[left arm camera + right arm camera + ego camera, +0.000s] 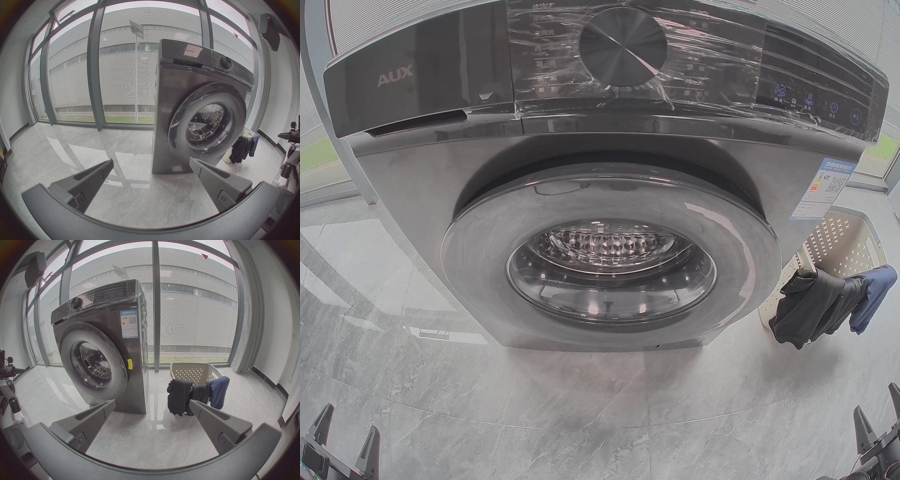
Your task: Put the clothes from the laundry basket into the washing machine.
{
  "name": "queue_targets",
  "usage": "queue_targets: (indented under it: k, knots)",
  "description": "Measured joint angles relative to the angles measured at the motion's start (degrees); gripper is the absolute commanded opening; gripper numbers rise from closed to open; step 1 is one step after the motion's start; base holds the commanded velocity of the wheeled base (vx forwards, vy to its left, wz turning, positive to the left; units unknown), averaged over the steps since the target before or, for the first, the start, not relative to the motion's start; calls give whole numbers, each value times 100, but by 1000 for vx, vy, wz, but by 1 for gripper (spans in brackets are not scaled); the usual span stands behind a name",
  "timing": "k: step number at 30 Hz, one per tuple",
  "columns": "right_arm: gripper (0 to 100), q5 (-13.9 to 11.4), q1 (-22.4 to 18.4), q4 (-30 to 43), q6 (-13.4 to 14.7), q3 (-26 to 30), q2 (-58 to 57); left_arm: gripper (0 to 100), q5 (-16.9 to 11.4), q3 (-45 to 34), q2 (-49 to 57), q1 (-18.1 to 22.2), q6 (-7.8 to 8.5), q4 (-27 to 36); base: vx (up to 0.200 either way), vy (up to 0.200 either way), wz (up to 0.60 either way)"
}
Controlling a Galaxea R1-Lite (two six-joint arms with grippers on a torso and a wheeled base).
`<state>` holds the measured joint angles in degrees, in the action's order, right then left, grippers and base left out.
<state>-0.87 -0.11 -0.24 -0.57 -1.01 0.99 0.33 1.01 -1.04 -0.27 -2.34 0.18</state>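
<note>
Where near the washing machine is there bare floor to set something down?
The floor in front of the washing machine is bare, and also left of it. Crowded: right of it, where the laundry basket stands close by, with clothes hanging over its rim.

Left gripper (pixel 349 431) and right gripper (pixel 875 406) held low — fingers (pixel 93 175) spread wide.

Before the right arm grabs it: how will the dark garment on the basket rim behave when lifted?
Probably floppy: the dark garment hangs in folds over the basket rim. May drag the blue garment beside it, since they seem to touch.
</note>
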Motion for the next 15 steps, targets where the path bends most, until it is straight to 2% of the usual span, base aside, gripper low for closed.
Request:
queue_targets:
  k: [2,5,14,15]
  knots:
    - [100,0,1,0,-2,0,-2,100,0,0,0,0,2,0,0,0,0]
    - [100,0,0,0,-2,0,-2,100,-1,0,0,0,7,0,200,0,0]
    - [100,-6,-7,0,4,0,-2,100,-1,0,0,0,7,0,0,0,0]
    - [100,-6,-7,2,6,0,0,100,0,0,0,0,10,0,0,-200,0]
